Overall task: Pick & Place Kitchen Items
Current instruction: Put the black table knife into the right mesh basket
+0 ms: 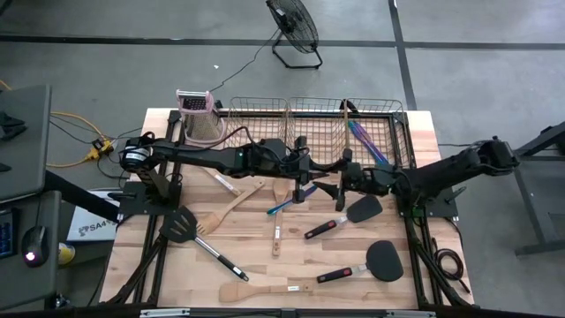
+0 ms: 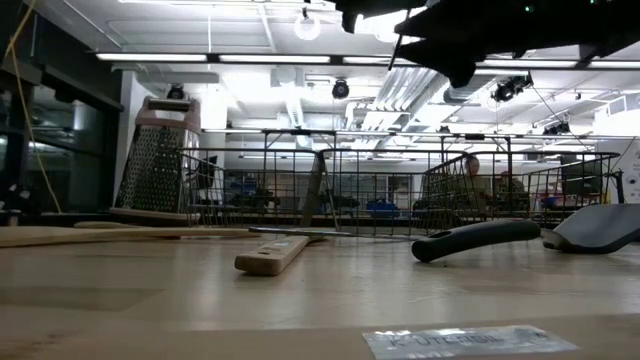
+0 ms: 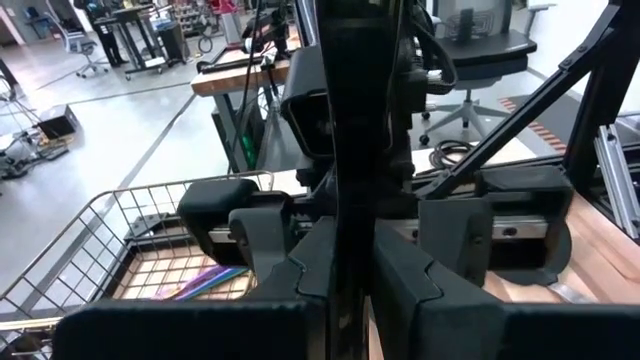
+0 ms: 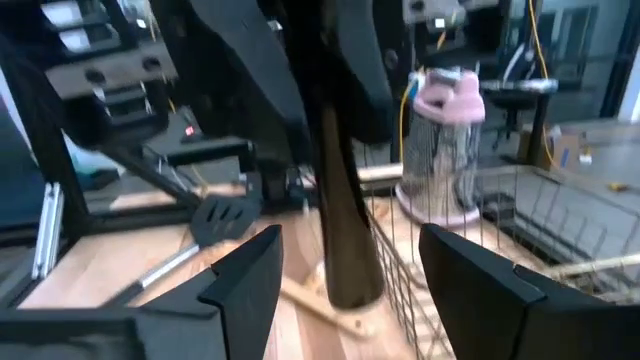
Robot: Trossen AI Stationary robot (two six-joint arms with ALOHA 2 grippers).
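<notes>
Left gripper (image 1: 328,168) clamps a slim dark utensil handle (image 3: 350,150) upright, mid-air beside the wire baskets (image 1: 318,119) — likely a handover; right gripper (image 1: 346,184) faces it, fingers spread, empty.

grater (image 1: 199,116) left of baskets (image 1: 316,119) at table's back, utensils (image 1: 231,207) scattered in front

Left tool (image 3: 345,270) grips a dark upright handle (image 3: 350,120); its head runs off the picture's top edge, so can't tell which utensil it is. Right tool (image 4: 345,270): the dark rod (image 4: 345,230) hanging ahead of its spread fingers is blurred, type unclear. In the low view both arms are cropped at the top. Iridescent cutlery (image 1: 366,141) in the basket by the bench's far right corner: too small to count.
</notes>
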